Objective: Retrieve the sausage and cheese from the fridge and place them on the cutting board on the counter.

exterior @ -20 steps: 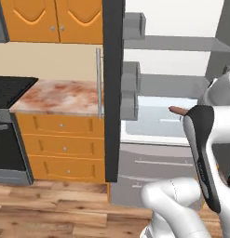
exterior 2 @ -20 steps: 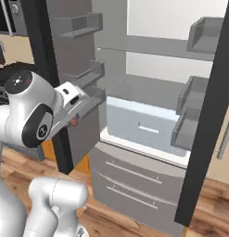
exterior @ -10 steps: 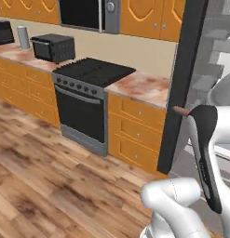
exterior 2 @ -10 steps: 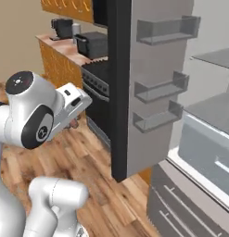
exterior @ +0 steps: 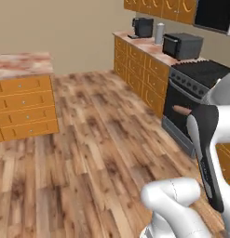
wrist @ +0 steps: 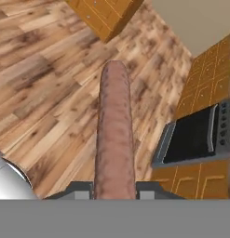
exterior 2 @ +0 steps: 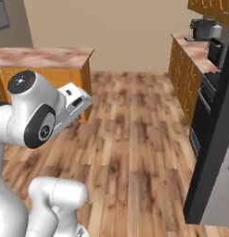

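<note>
One sausage (wrist: 114, 135) clamped lengthwise between closed gripper (wrist: 114, 188) fingers, projecting forward above wood floor (wrist: 46, 83); sausage tip visible beside arm in left base view, near stove (exterior: 198, 88); island counter (exterior 2: 41, 56) well apart.

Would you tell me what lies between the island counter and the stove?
Bare wooden floor separates the island counter from the stove, shown in the left base view.
</note>
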